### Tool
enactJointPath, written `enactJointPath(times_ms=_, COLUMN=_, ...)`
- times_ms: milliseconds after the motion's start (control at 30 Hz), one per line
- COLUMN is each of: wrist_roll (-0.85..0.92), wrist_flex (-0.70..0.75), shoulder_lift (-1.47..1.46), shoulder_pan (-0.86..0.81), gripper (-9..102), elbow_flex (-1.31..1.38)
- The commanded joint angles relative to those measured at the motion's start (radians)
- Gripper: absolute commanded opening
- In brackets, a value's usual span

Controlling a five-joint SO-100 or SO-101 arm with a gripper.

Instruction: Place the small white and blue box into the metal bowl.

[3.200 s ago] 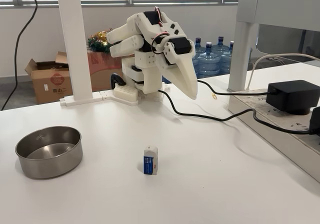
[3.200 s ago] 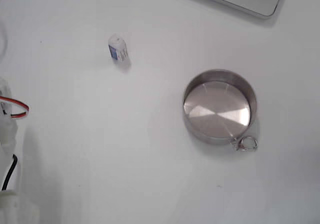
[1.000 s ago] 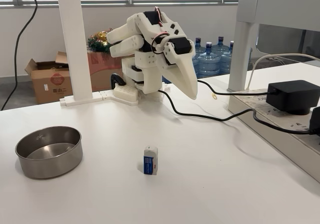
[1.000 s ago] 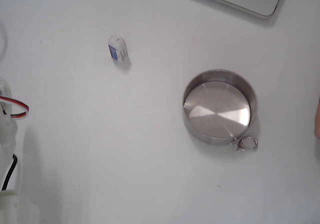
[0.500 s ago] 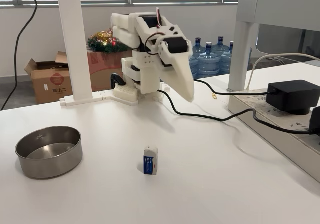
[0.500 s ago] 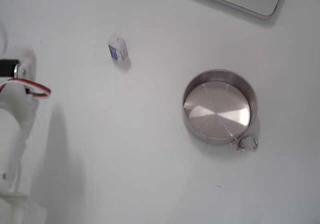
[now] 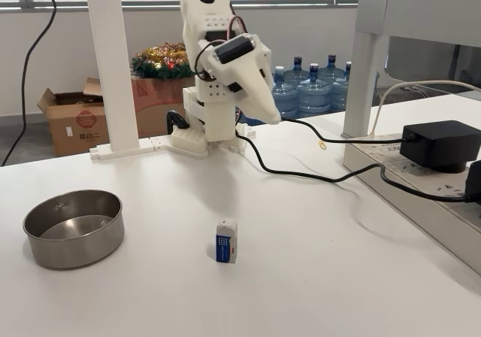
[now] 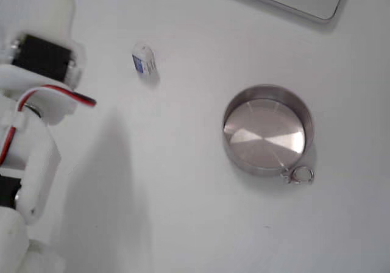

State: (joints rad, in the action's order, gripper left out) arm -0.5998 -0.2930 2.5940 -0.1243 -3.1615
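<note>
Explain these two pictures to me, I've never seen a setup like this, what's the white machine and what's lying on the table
The white machine is a small robot arm bolted at the back of a white table. Its pointed tip is a two-finger gripper, a simple pincer. It hangs in the air and holds nothing; the fingers look pressed together.

One fixed view looks across the table from the front. The other looks straight down, with the arm at the left edge.

On the table stand a tiny white and blue box, upright, and a round metal bowl, empty, well apart from each other. From above you see the same box and bowl. A black cable runs to a power adapter on the right.
</note>
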Motion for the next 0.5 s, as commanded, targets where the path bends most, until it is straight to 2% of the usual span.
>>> enactJointPath(times_ms=0, wrist_roll=-0.333, wrist_flex=-0.008, shoulder_lift=-0.023, shoulder_pan=-0.063, gripper=-4, elbow_flex=-0.049)
enactJointPath(times_ms=267, wrist_roll=-0.936, wrist_flex=-0.026, shoulder_lift=-0.290, shoulder_pan=-0.101, gripper=-4, elbow_flex=-0.048)
enactJointPath(times_ms=367, wrist_roll=-1.048, wrist_flex=-0.026, shoulder_lift=-0.337, shoulder_pan=-0.098, gripper=-4, elbow_flex=-0.048)
enactJointPath(times_ms=467, wrist_roll=-1.068, wrist_flex=-0.026, shoulder_lift=-0.359, shoulder_pan=-0.092, gripper=-4, elbow_flex=-0.048)
